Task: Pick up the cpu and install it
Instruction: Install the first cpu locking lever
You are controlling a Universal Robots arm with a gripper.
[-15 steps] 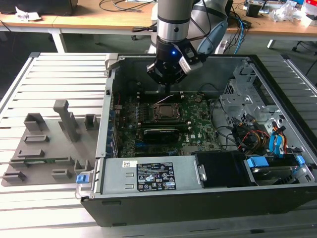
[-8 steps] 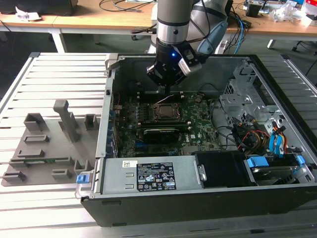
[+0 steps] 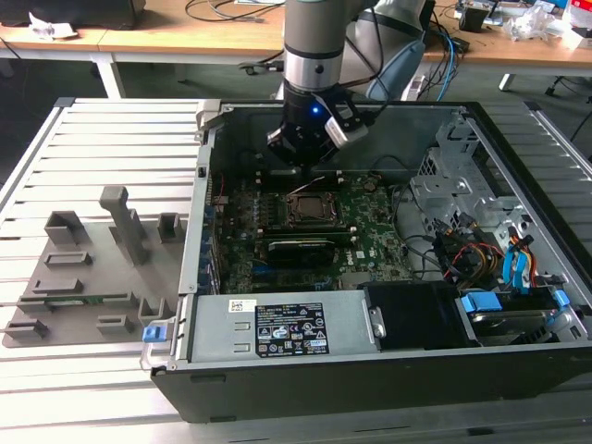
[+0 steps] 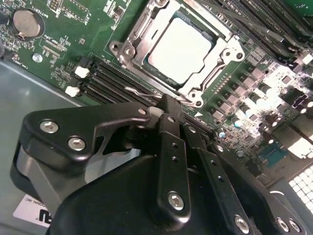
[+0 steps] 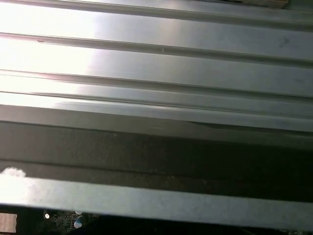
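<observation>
In the second wrist view the cpu (image 4: 180, 48), a pale silver square, lies inside the motherboard socket (image 4: 128, 50), whose metal frame stands open around it. My gripper (image 4: 165, 105) hovers just off the socket's edge with its black fingers (image 4: 172, 147) shut together and nothing visibly between them. A thin wire socket lever (image 4: 139, 91) runs right past the tips. In the exterior view the gripper (image 3: 303, 165) hangs inside the open computer case, just behind the socket (image 3: 310, 209).
The open case (image 3: 370, 370) has tall walls, a power supply (image 3: 277, 328) at the front, and a drive cage with cables (image 3: 490, 259) on the exterior view's right. A grey plastic tray (image 3: 83, 277) sits on the slatted table on that view's left. Memory slots (image 4: 105, 81) flank the socket.
</observation>
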